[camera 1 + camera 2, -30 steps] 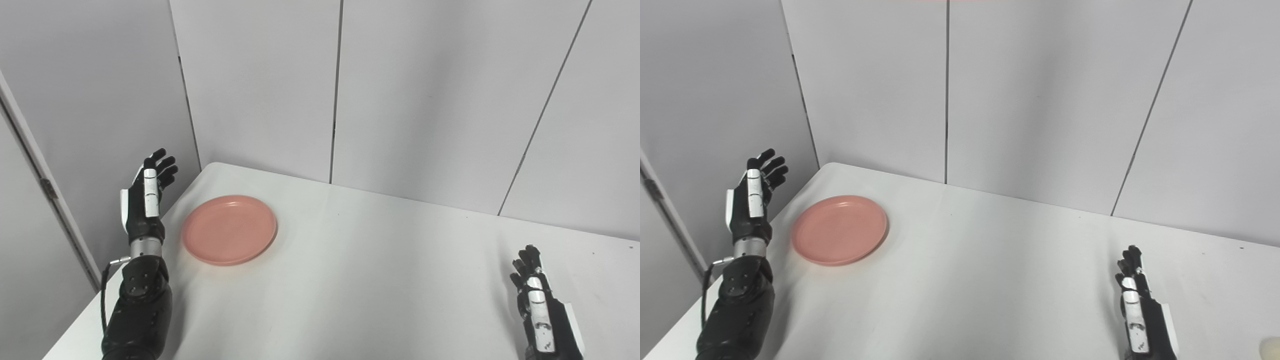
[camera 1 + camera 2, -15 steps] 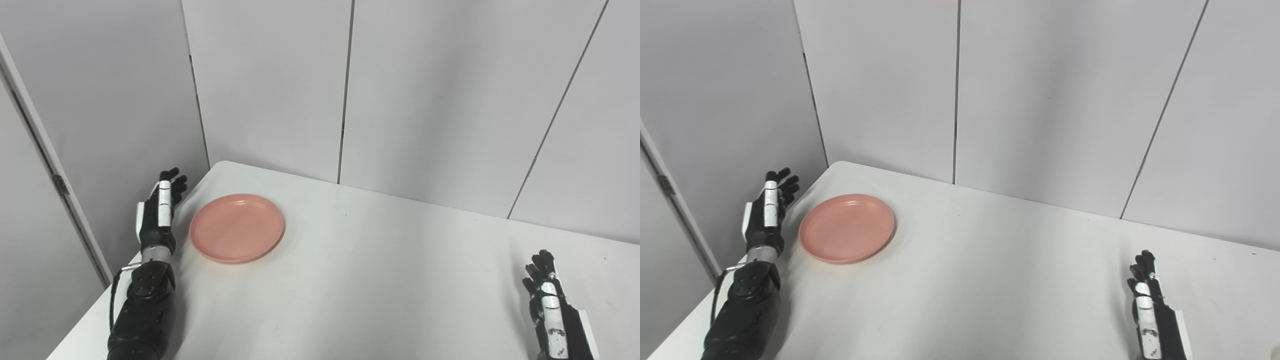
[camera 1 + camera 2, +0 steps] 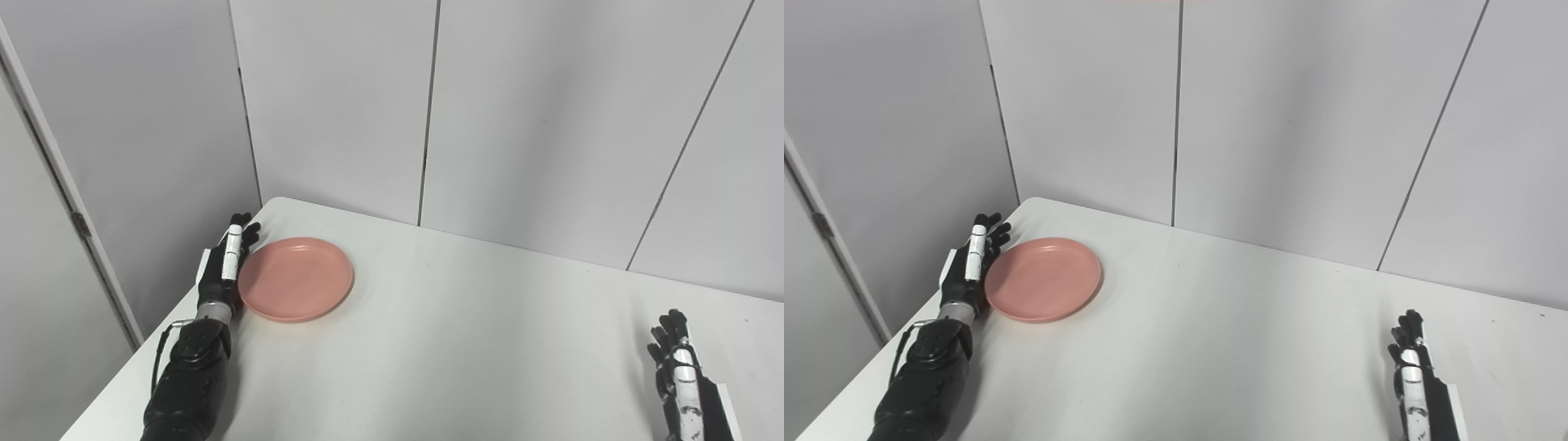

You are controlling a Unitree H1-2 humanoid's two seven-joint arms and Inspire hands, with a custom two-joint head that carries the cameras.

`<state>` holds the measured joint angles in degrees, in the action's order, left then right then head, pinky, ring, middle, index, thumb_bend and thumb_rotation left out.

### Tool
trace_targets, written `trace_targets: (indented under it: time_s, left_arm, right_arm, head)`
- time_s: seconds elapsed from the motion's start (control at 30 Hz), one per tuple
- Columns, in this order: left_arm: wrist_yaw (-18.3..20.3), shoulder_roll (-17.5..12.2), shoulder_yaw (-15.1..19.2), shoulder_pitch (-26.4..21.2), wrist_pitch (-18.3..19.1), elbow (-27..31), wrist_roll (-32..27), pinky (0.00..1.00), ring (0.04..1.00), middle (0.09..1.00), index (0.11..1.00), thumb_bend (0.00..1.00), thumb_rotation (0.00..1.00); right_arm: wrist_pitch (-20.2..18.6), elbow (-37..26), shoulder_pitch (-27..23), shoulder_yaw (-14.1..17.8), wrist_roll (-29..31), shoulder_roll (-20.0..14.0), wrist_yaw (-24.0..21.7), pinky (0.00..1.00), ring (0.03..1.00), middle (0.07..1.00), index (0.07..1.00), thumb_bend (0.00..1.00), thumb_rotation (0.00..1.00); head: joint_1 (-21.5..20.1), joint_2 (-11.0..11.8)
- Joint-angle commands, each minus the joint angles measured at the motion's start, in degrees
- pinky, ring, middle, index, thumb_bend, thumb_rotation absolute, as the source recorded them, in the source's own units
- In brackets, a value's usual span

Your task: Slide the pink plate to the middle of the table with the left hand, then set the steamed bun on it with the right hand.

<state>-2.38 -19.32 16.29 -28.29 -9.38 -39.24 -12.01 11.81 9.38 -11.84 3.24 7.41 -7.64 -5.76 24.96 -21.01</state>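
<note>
Left eye view crops right hand [image 3: 683,380].

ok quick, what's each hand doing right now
Left hand: open, holding nothing, fingers straight, at the pink plate's left rim.
Right hand: open, holding nothing, over the table's right side.

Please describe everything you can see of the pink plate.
The plate is round, shallow and plain pink with a low raised rim; it looks like plastic. It is empty and lies flat near the table's far left corner. The open left hand stands edge-on at its left rim, seemingly touching it.
</note>
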Motion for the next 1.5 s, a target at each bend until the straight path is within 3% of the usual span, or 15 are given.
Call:
trace_targets:
  time_s: [0.0, 0.17, 0.3, 0.57, 1.13, 1.3, 1.47]
  left_arm:
    - [1.51, -0.19, -0.8, -2.24, 1.18, 0.52, -0.12, 1.0, 0.926, 0.888, 0.876, 0.8, 1.0]
    - [3.89, 1.14, 0.22, -2.48, 3.1, 1.03, -3.92, 0.92, 0.889, 0.874, 0.869, 0.83, 1.0]
    - [5.63, 2.71, 0.72, -2.53, 4.08, 2.33, -7.27, 0.9, 0.877, 0.868, 0.854, 0.8, 1.0]
    - [5.5, 5.41, 0.97, -2.85, 5.26, 4.15, -8.36, 0.85, 0.846, 0.834, 0.825, 0.8, 0.99]
    - [8.81, 9.97, -5.94, -2.14, 5.92, 6.5, -4.88, 0.87, 0.863, 0.848, 0.841, 0.75, 1.0]
    - [11.53, 10.5, -9.2, -0.76, 8.59, 9.82, -3.88, 0.93, 0.901, 0.87, 0.867, 0.73, 1.0]
    - [11.21, 12.08, -11.01, 0.75, 12.48, 14.37, -2.86, 0.88, 0.89, 0.87, 0.865, 0.73, 1.0]
  right_arm:
    - [2.26, 3.58, 3.08, 0.67, -0.23, -0.6, -0.24, 1.0, 1.0, 1.0, 1.0, 0.56, 0.97]
    - [2.01, 3.71, 2.95, 0.67, 0.12, -0.67, -0.47, 1.0, 1.0, 1.0, 1.0, 0.57, 0.96]
    - [1.58, 3.54, 2.99, 0.73, 0.31, -0.64, -0.47, 1.0, 1.0, 1.0, 1.0, 0.55, 0.95]
    - [2.15, 3.86, 2.86, 0.77, 0.14, -0.49, -0.33, 1.0, 1.0, 1.0, 1.0, 0.57, 0.94]
    - [2.1, 3.88, 2.7, 0.86, -0.08, -0.02, 0.03, 1.0, 1.0, 1.0, 1.0, 0.63, 0.9]
    - [1.6, 2.27, 2.86, 0.57, -0.04, 1.08, 0.47, 1.0, 1.0, 1.0, 1.0, 0.6, 0.89]
    - [3.5, 2.58, 2.39, 0.09, -3.47, 1.8, 2.17, 1.0, 1.0, 0.999, 1.0, 0.61, 0.92]
  head:
    - [-0.13, -0.06]
    - [-0.42, -0.15]
    - [-0.62, -0.29]
    - [-0.96, -0.26]
    - [-2.71, -0.75]
    - [-6.54, -2.01]
    - [-7.96, -2.64]
